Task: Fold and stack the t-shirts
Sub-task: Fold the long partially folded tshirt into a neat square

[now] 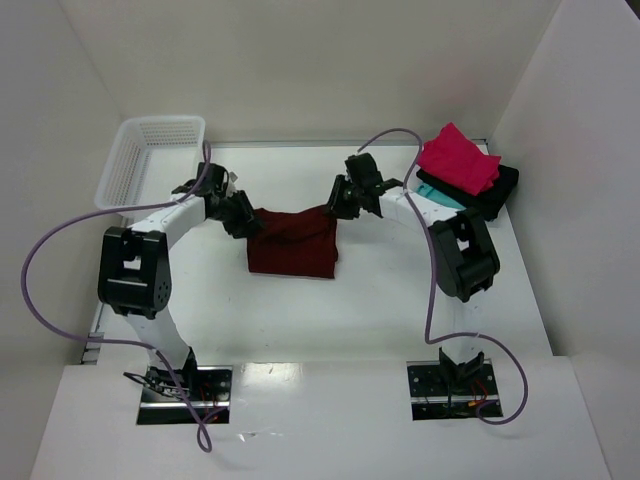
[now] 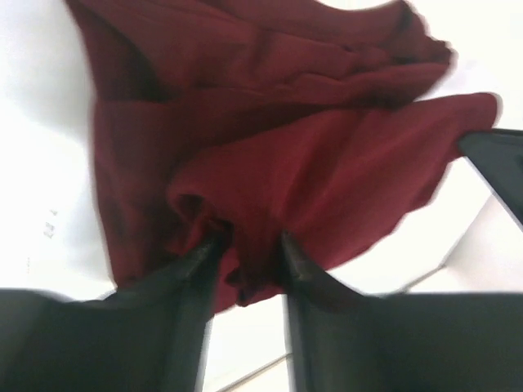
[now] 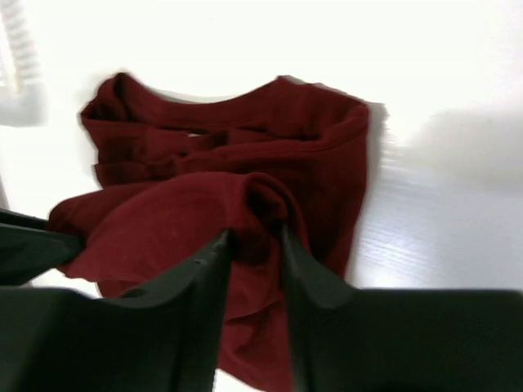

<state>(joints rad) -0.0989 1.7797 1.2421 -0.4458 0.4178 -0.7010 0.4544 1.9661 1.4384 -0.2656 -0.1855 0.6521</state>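
Maroon shirt (image 1: 293, 245) mid-tabletop. Left gripper (image 2: 249, 245) and right gripper (image 3: 255, 237) each pinch its far edge, jaws narrow. Pink shirt (image 1: 458, 158) tops black shirt (image 1: 497, 188), far right corner.

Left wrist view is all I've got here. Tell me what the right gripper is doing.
Observer: The right gripper has a bunch of the maroon t-shirt between its parted fingers, at the shirt's right corner. I cannot tell whether it grips.
Operator: Report where the folded ones are.
Observer: Stacked at the far right: the pink-red shirt on top, over a teal shirt and a black shirt.
Operator: Now give me the far left.
Observer: A white lattice basket stands there, apart from the maroon t-shirt.
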